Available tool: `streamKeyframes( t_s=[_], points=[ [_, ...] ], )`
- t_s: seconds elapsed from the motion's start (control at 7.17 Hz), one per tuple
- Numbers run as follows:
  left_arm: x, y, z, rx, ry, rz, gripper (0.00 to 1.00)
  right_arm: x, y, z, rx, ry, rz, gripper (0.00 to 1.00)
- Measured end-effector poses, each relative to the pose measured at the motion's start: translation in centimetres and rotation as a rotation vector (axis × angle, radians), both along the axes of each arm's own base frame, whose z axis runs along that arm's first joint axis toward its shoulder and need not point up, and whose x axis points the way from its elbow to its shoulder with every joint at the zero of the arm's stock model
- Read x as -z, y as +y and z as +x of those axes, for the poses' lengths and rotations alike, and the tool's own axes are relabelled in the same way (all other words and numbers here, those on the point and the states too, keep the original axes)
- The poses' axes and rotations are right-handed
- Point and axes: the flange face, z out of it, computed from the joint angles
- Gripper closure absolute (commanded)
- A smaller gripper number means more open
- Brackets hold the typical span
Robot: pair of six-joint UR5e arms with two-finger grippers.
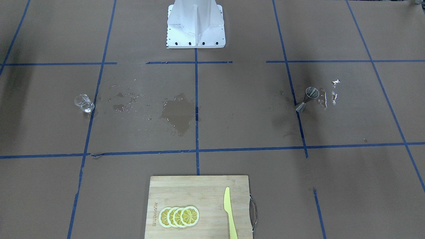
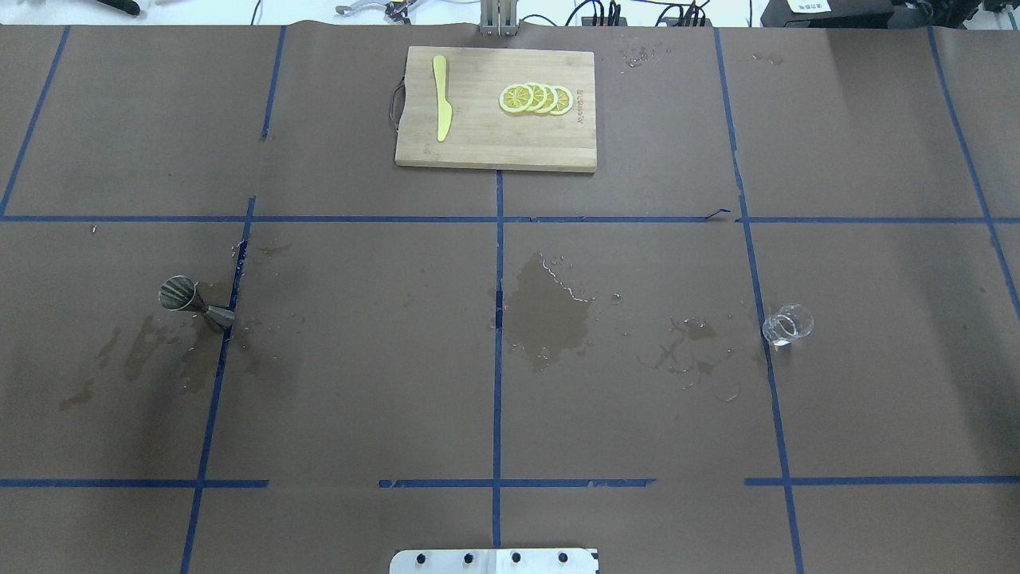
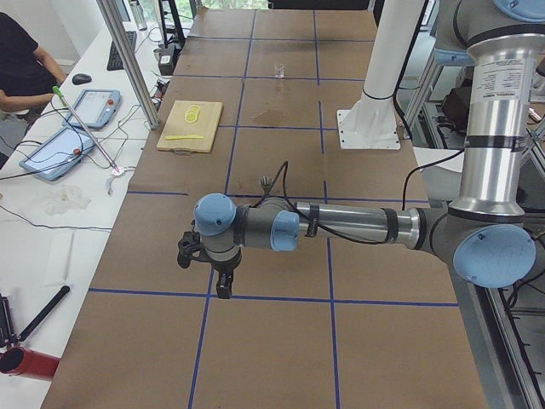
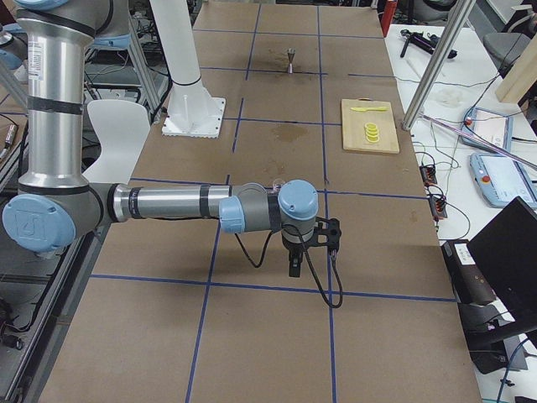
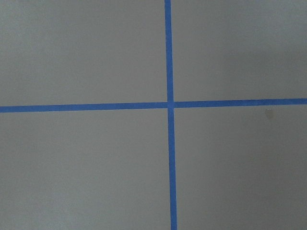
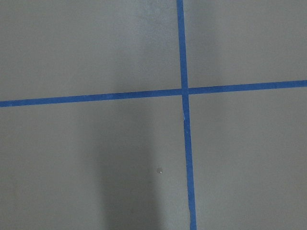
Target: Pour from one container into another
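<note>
The small clear glass cup [image 2: 787, 324] stands on the brown table on my right side, also seen as the glass cup [image 1: 84, 103]. The grey steel jigger [image 2: 195, 303] stands on my left side beside a blue tape line, shown again as the jigger [image 1: 307, 99]. Neither gripper appears in the overhead or front views. My left gripper [image 3: 223, 285] hangs over the table's left end, well away from the jigger [image 3: 266, 181]. My right gripper [image 4: 295, 267] hangs over the right end. I cannot tell whether either is open or shut. Both wrist views show only tape lines.
A wooden cutting board [image 2: 478, 143] with lemon slices [image 2: 535, 99] and a yellow knife [image 2: 441, 108] lies at the far middle. Wet patches [image 2: 550, 311] darken the centre and the paper near the jigger. The robot base [image 1: 196, 25] stands mid-table. A person sits at the side desk [image 3: 21, 68].
</note>
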Motion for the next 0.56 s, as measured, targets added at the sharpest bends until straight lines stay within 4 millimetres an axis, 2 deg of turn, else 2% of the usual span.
streamKeyframes(
  t_s=[0.42, 0.56],
  points=[
    [0.4, -0.2, 0.0, -0.001, -0.001, 0.011, 0.00, 0.0, -0.2, 0.3, -0.006, 0.046, 0.009, 0.00],
    [1.4, -0.5, 0.0, -0.001, -0.001, 0.030, 0.00, 0.0, -0.3, 0.3, -0.007, 0.051, 0.009, 0.00]
  ],
)
